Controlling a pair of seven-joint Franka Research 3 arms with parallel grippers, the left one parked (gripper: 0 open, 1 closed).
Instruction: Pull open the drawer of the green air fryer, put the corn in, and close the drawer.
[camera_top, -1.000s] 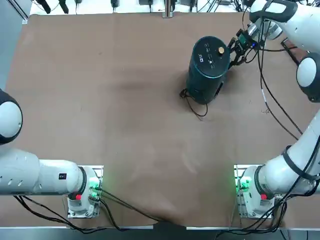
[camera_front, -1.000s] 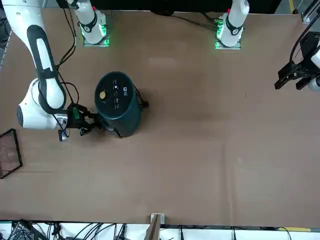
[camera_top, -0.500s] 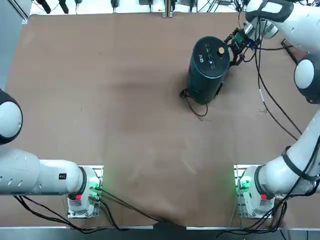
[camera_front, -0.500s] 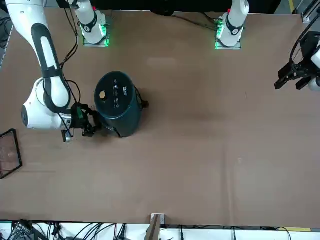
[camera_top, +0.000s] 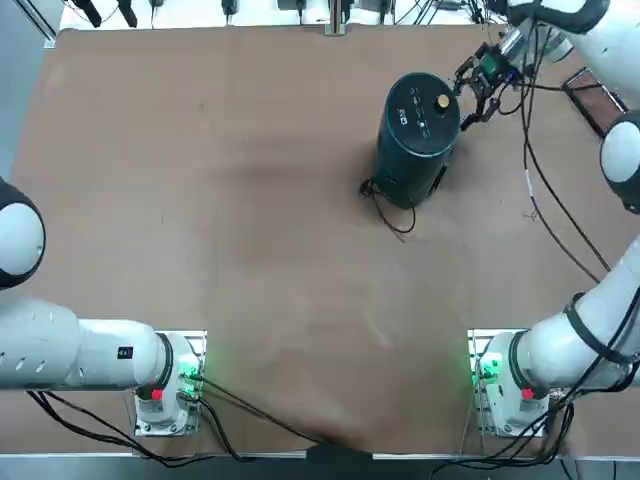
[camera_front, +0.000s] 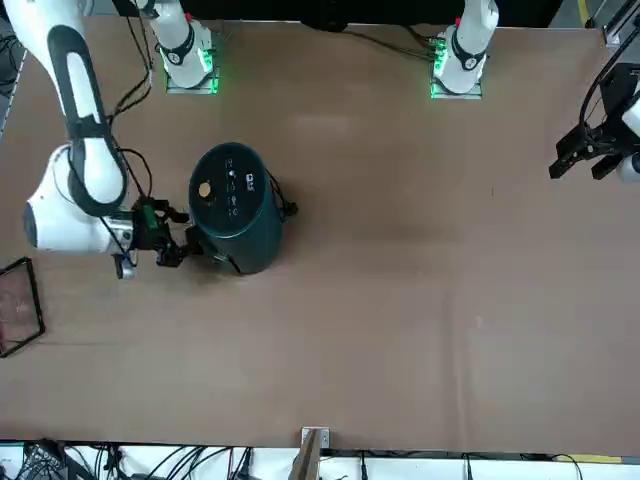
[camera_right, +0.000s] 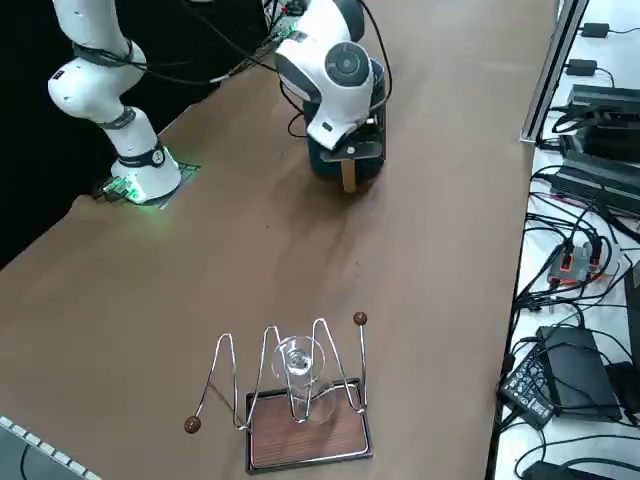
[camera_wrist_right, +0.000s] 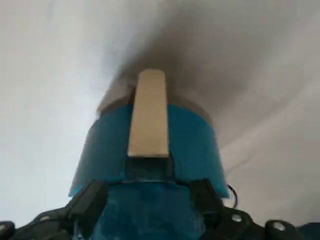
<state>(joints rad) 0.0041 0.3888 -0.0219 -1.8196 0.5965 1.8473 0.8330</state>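
The green air fryer (camera_top: 418, 125) (camera_front: 232, 205) stands upright at the far right of the table, and my right arm partly hides it in the right side view (camera_right: 322, 160). Its drawer (camera_wrist_right: 110, 145) sits pushed in, with a tan upright handle (camera_wrist_right: 148, 112) (camera_right: 348, 177) on the front. My right gripper (camera_top: 476, 90) (camera_front: 168, 238) (camera_wrist_right: 148, 190) is low beside the fryer, facing the drawer. It is open, with one finger (camera_wrist_right: 91, 200) on each side of the handle's upper end and a gap to each. No corn shows in any view.
A wire rack holding a glass on a wooden base (camera_right: 297, 395) (camera_front: 15, 300) stands near the table's right edge, behind my arm. The fryer's black cord (camera_top: 392, 208) loops onto the table on its near side.
My right arm's wrist swung a little around the fryer's side, first nearer and then slightly back out. The gripper stayed by the drawer handle. The fryer has not moved.
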